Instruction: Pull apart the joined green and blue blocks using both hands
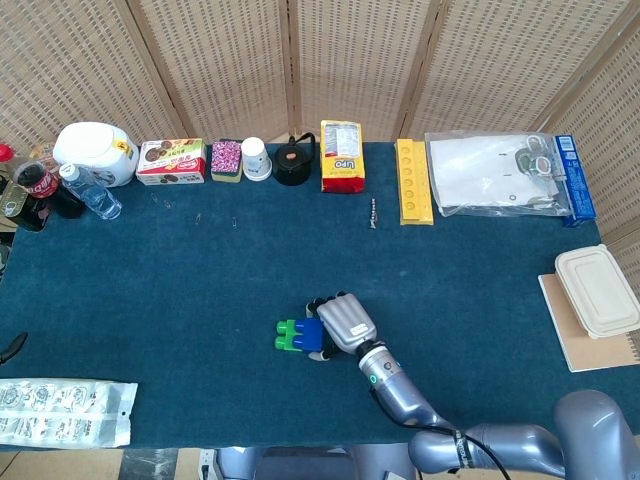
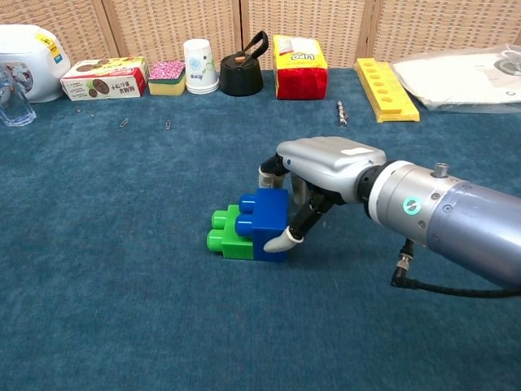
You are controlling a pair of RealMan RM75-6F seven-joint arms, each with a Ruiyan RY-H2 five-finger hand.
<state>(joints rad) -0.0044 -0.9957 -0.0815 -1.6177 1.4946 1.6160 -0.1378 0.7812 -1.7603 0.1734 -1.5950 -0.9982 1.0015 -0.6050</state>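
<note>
Right hand (image 1: 345,322) grips blue block (image 1: 313,334) joined to green block (image 1: 289,335).

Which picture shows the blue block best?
The chest view: the blue block shows from the side, joined to the green block. From the head view, the right hand covers its right edge.
</note>
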